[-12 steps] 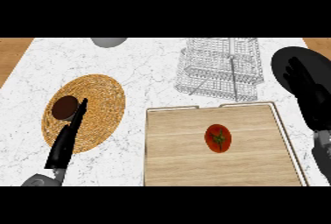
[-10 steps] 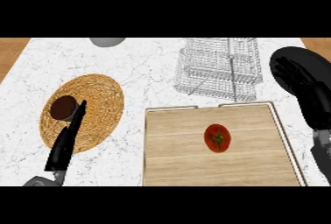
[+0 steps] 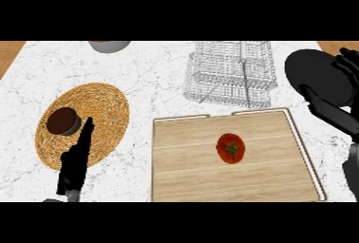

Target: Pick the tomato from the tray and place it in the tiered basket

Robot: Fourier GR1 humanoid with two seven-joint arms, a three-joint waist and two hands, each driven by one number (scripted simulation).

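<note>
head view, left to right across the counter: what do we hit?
Mat → tomato → black plate. Left out for overlap: left hand at the mat, basket straight behind the tomato, right hand at the black plate.

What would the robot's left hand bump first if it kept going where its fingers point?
Likely only the woven mat under the left hand, passing right of the brown object; farther on, the grey bowl. Height unclear.
</note>
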